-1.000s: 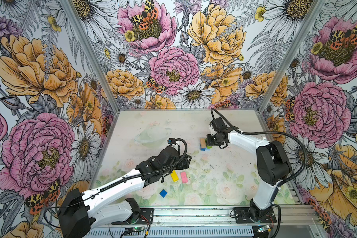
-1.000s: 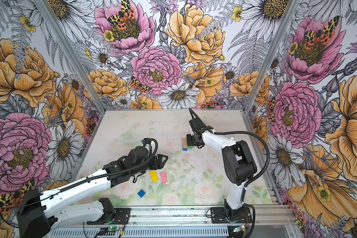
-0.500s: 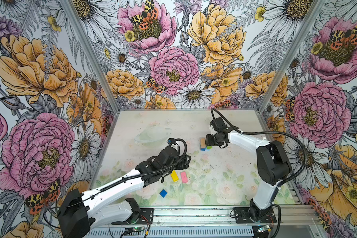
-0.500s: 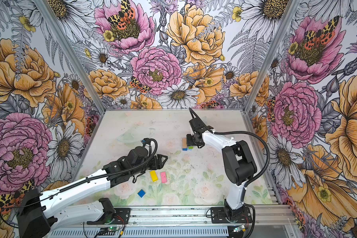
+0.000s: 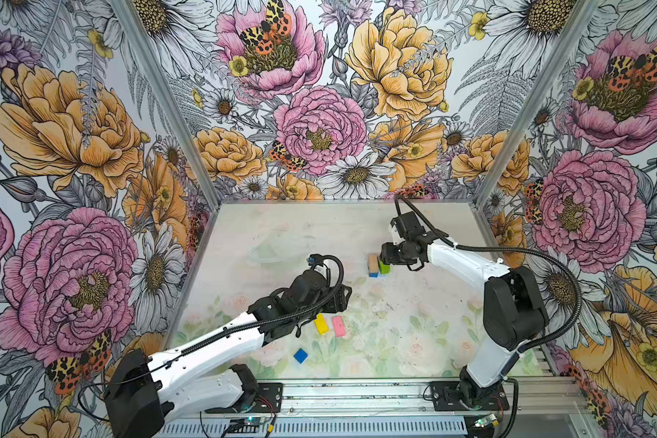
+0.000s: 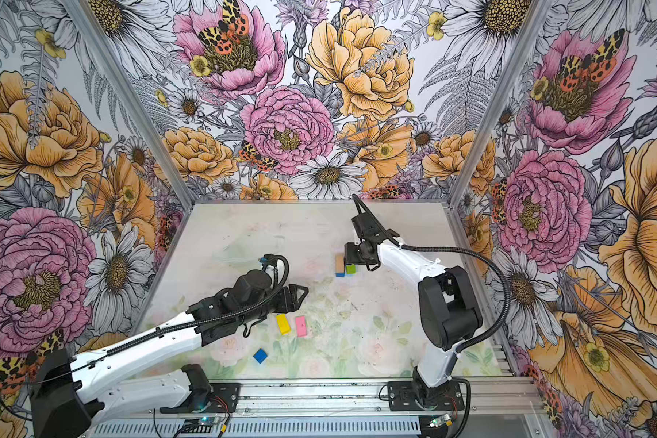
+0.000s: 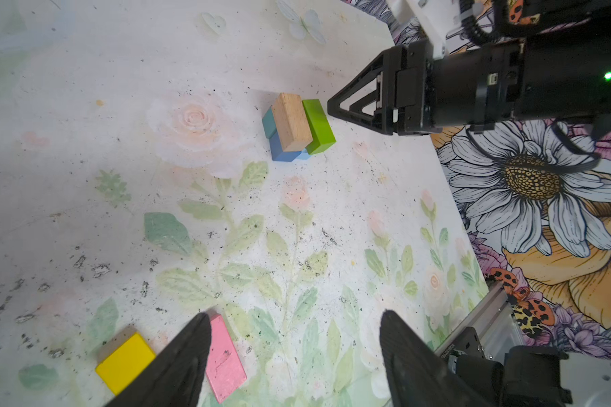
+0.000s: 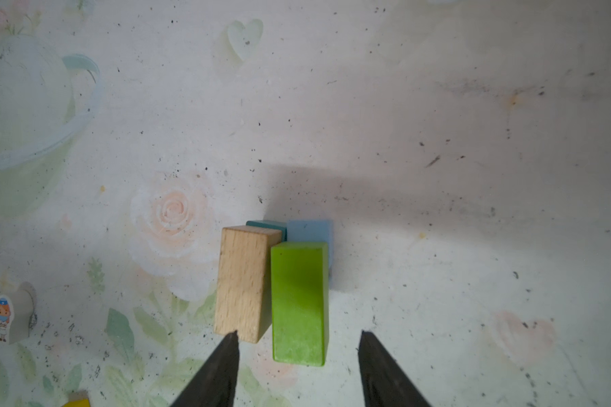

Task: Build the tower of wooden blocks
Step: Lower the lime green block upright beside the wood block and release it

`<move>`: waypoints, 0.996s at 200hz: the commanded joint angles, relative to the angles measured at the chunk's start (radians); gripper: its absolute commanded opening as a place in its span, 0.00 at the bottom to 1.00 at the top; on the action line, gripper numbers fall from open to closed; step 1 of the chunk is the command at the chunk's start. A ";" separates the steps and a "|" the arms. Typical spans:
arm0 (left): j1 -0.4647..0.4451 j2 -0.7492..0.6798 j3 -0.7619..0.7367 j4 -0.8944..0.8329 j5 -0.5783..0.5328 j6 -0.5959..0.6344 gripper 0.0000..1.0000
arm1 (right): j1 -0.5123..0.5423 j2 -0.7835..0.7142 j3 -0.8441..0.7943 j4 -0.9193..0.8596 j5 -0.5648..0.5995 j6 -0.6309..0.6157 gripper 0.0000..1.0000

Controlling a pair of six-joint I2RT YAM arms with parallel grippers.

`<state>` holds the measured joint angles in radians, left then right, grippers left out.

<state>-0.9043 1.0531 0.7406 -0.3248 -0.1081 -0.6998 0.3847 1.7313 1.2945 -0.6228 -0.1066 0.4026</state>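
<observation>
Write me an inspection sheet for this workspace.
Surface: floral tabletop, speckled with dark flecks.
Job's things: tan brick and green brick lie side by side atop a teal cube and blue cubes; yellow brick, pink brick and dark blue cube loose near the front.
Clutter: small white figure.
Tools: left tool open, empty, near the pink brick; right tool open at the green brick's end, not gripping.
Cables: black cable looped along each arm, clear of blocks.
Surroundings: flower-print walls; metal rail in front.
</observation>
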 commanded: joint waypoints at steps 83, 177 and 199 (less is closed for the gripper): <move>-0.125 -0.175 -0.056 0.113 0.064 0.144 0.99 | 0.066 -0.086 0.003 -0.039 0.064 0.081 0.86; -0.142 -0.249 -0.070 0.051 0.023 0.222 0.99 | 0.124 0.119 0.159 -0.161 0.191 0.164 0.96; -0.127 -0.261 -0.082 0.044 0.022 0.229 0.99 | 0.129 0.150 0.192 -0.186 0.215 0.176 0.96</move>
<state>-1.0470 0.8116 0.6830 -0.2600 -0.0631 -0.5041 0.5049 1.8534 1.4273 -0.7635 0.0521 0.5449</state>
